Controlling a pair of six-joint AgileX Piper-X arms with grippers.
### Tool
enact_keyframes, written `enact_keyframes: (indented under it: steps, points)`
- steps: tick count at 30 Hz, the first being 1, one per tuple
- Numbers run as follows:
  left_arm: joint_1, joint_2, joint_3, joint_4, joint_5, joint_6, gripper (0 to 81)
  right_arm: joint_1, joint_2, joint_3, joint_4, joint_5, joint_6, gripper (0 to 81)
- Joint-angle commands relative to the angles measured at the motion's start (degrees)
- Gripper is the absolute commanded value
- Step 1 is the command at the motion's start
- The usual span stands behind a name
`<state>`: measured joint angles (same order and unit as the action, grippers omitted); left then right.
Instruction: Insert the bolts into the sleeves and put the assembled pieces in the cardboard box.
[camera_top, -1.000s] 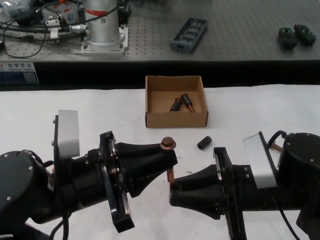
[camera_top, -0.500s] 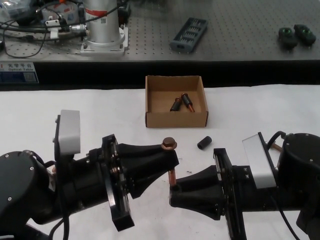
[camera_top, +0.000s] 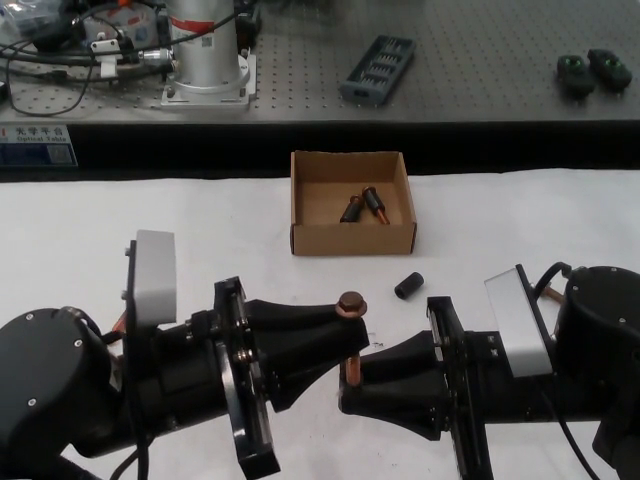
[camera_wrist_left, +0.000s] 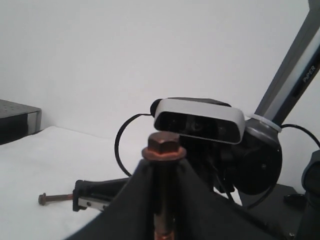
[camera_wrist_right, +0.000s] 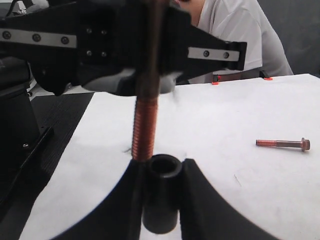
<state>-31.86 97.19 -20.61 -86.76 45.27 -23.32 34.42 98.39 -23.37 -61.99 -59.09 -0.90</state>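
Judged mid-insertion: with left gripper (camera_wrist_left: 162, 180) clamped around the upright bolt (camera_top: 351, 304) and right gripper (camera_top: 350, 385) clamped around the sleeve (camera_wrist_right: 161, 207) just beneath, at 6 o'clock from the cardboard box (camera_top: 352, 238), centre the tip over the bore, then lower straight.

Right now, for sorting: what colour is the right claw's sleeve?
Black sleeve, clearest in the right wrist view.

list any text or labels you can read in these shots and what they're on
Blue and white label on the far bench's front edge: print too small to read.
Sticker on the silver column: too small to read.
Grey arm link: white lettering, a maker's mark, not quoted.
Cardboard box, bolt, sleeve: no print.
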Motion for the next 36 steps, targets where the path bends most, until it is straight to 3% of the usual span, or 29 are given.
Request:
enact_keyframes:
  steps: [1,14,26,36]
  points:
    - [-0.2,-0.6,0.0,2.1,0.4,2.7,0.6,-0.4,-0.7,-0.4,0.0,-1.0,0.0,7.1]
    - [-0.2,-0.6,0.0,10.1,0.5,9.1,0.6,-0.4,-0.7,-0.4,-1.5,-1.0,1.7,7.1]
    - [-0.2,-0.6,0.0,10.4,1.9,9.1,0.6,-0.4,-0.7,-0.4,-3.1,-1.0,3.7,7.1]
    - [-0.2,-0.6,0.0,-0.8,1.9,5.2,0.6,-0.4,-0.7,-0.4,-3.1,-3.7,3.7,7.1]
